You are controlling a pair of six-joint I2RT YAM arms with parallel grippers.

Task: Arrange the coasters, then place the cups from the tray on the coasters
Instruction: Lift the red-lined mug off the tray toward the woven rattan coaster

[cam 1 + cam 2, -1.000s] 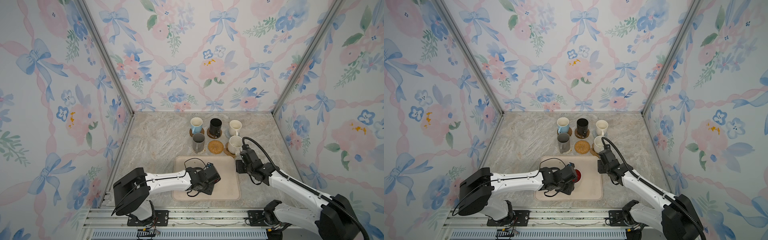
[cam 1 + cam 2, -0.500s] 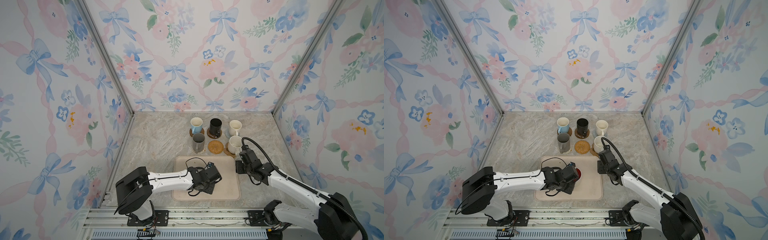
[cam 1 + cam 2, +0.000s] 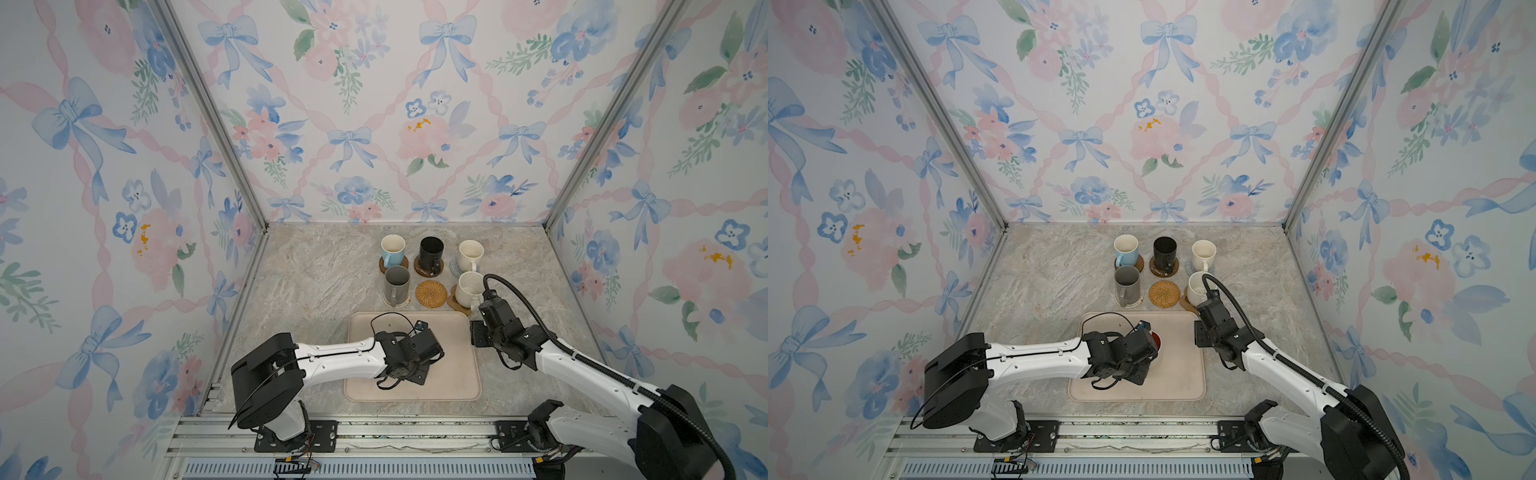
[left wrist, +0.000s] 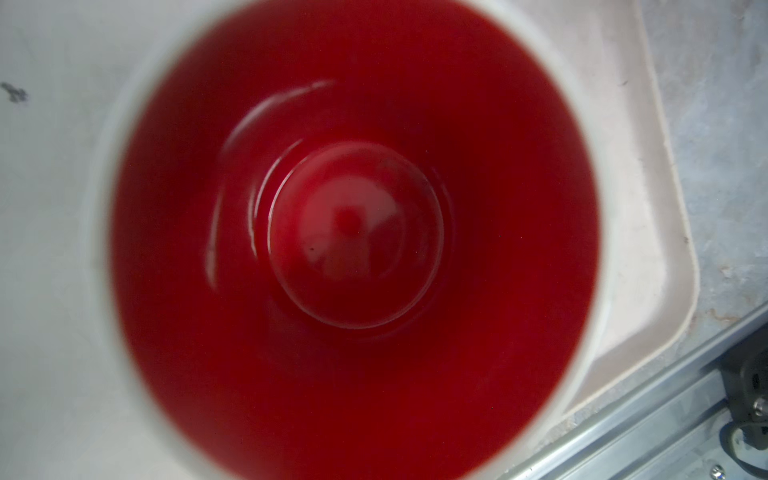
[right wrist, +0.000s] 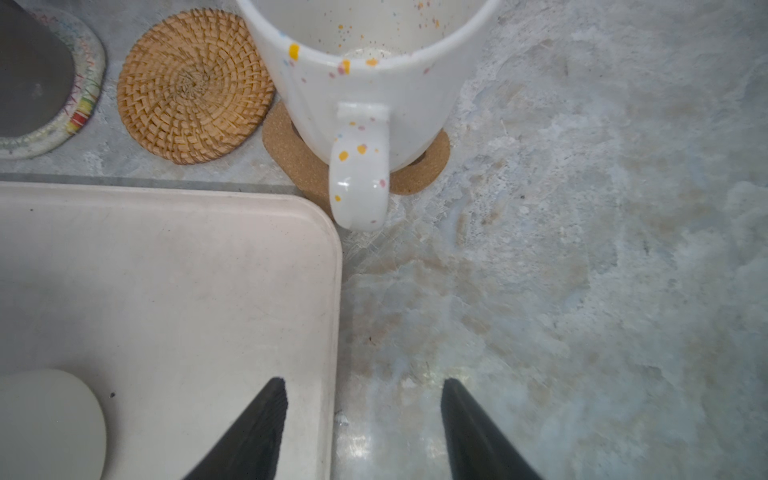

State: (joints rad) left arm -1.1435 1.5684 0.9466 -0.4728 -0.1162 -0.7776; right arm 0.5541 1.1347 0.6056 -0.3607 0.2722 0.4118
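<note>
Okay, last mug to go. The left claw [image 3: 1148, 345] sits right over the red-lined mug [image 4: 353, 237], which stands upright on the tray [image 3: 1183, 376], mouth up, straight below the claw's wrist camera. The jaws are pinched almost together. The fingers are hidden in every view, so I cannot tell whether they have the rim, the handle or nothing. The handle's direction cannot be told either.

The only free mat is the rattan mat [image 3: 431, 293]. From the left claw it lies almost straight ahead, past the tray's far rim and a touch to the claw's right. It sits in a slot: the grey mug [image 3: 397, 286] is just to its left, the speckled mug [image 3: 468, 289] just to its right, and the black mug [image 3: 431, 251] beyond it. Judged next move: lift, carry forward over the rim, then lower between the two neighbours. It looks a tight fit, and a handle pointing sideways could clip either one.

The right claw [image 5: 363, 380] is spread wide and empty. It hovers over the tray's far right corner edge, with the speckled mug's handle just ahead of it. It is nearer to the rattan mat than the left claw is, but the left claw is the one on the mug, so the carry looks like the left arm's job. The right arm is close beside that path and might crowd the slot's right side.
</note>
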